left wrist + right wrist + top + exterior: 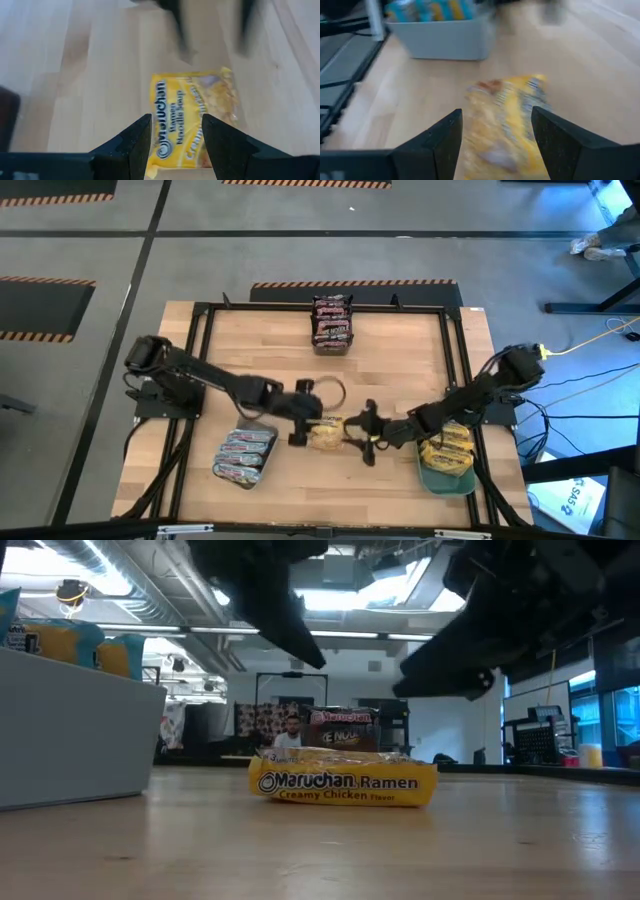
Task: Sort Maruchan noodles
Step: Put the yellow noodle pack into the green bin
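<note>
One yellow Maruchan packet (327, 432) lies flat on the wooden table between my two grippers; it also shows in the low view as the yellow packet (342, 780). My left gripper (305, 420) hangs open just left of it, and my right gripper (362, 432) hangs open just right of it. In the low view both stand above the packet with a clear gap. Each wrist view looks down at the packet (192, 115) (507, 125) past open fingers. Light blue packets fill the pale grey tray (245, 455), yellow ones the teal tray (447, 462), and dark brown ones lie stacked (332, 322) at the far edge.
A black frame (460, 370) runs around the tabletop. The grey tray's wall (70, 730) stands close on the near left. Bare wood lies open in the table's middle, between the far stack and the grippers. A yellow cable (590, 340) runs off to the right.
</note>
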`<state>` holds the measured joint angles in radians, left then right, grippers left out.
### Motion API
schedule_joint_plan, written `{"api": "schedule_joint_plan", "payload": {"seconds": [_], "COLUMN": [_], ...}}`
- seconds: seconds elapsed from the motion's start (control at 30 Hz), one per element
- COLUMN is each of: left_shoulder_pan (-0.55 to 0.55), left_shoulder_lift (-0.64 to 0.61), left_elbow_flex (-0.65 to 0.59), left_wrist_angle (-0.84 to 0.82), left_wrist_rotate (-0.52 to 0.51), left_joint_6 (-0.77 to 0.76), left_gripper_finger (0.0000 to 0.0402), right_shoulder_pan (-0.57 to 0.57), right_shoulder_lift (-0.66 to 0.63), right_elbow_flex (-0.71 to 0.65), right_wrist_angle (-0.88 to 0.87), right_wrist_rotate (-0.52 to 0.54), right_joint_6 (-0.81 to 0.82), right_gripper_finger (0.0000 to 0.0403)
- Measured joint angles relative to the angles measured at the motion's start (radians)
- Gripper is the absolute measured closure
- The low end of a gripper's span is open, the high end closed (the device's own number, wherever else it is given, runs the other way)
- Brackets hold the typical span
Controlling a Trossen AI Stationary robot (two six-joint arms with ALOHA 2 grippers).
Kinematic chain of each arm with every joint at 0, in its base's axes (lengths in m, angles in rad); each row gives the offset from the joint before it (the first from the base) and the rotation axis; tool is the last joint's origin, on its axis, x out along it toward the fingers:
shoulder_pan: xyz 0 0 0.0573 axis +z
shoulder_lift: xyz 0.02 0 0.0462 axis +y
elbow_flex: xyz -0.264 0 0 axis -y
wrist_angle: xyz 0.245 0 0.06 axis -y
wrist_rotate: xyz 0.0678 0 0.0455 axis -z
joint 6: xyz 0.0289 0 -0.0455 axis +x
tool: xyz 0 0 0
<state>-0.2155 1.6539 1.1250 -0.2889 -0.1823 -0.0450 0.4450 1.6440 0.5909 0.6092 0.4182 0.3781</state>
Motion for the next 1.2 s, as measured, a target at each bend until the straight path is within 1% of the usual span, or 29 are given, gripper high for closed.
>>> {"api": "schedule_joint_plan", "payload": {"seconds": [0.07, 0.13, 0.3, 0.33, 0.4, 0.47, 0.53, 0.6, 0.63, 0.67, 0.73, 0.83, 1.03, 1.13, 1.2], "left_shoulder_pan": [0.049, 0.093, 0.166, 0.178, 0.201, 0.218, 0.228, 0.235, 0.237, 0.237, 0.241, 0.252, 0.257, 0.258, 0.261], "left_shoulder_lift": [-0.021, -0.02, 0.0, 0.005, 0.023, 0.022, 0.046, 0.049, 0.068, 0.086, 0.097, 0.145, 0.24, 0.285, 0.305], "left_elbow_flex": [-0.033, -0.058, -0.134, -0.149, -0.169, -0.187, -0.19, -0.202, -0.201, -0.197, -0.201, -0.175, -0.139, -0.137, -0.134], "left_wrist_angle": [0.01, 0.026, 0.068, 0.08, 0.156, 0.189, 0.28, 0.282, 0.314, 0.346, 0.346, 0.368, 0.383, 0.388, 0.397], "left_wrist_rotate": [0.059, 0.093, 0.095, 0.11, 0.184, 0.257, 0.309, 0.373, 0.399, 0.41, 0.414, 0.431, 0.548, 0.619, 0.679], "left_joint_6": [-0.028, -0.053, -0.031, -0.037, -0.058, -0.087, -0.107, -0.111, -0.112, -0.119, -0.143, -0.179, -0.298, -0.388, -0.419], "left_gripper_finger": [0.023, 0.023, 0.023, 0.023, 0.023, 0.023, 0.023, 0.023, 0.023, 0.0228, 0.0223, 0.0205, 0.0159, 0.0149, 0.0148], "right_shoulder_pan": [0.0, 0.0, 0.0, 0.0, 0.002, 0.002, 0.002, 0.007, 0.01, 0.014, 0.016, 0.022, 0.029, 0.027, 0.027], "right_shoulder_lift": [0.058, 0.109, 0.224, 0.237, 0.256, 0.269, 0.27, 0.27, 0.27, 0.27, 0.27, 0.27, 0.276, 0.285, 0.288], "right_elbow_flex": [0.033, 0.068, 0.164, 0.179, 0.202, 0.218, 0.227, 0.233, 0.233, 0.232, 0.232, 0.232, 0.234, 0.234, 0.235], "right_wrist_angle": [0.037, 0.031, 0.017, 0.018, 0.011, -0.013, -0.053, -0.081, -0.092, -0.1, -0.108, -0.128, -0.141, -0.138, -0.139], "right_wrist_rotate": [-0.037, -0.052, -0.076, -0.084, -0.102, -0.118, -0.125, -0.124, -0.123, -0.121, -0.118, -0.111, -0.086, -0.078, -0.065], "right_joint_6": [-0.039, -0.054, -0.069, -0.069, -0.069, -0.07, -0.07, -0.07, -0.07, -0.072, -0.072, -0.065, -0.07, -0.072, -0.074], "right_gripper_finger": [0.018, 0.018, 0.018, 0.018, 0.018, 0.018, 0.018, 0.018, 0.018, 0.018, 0.018, 0.018, 0.018, 0.018, 0.018]}}
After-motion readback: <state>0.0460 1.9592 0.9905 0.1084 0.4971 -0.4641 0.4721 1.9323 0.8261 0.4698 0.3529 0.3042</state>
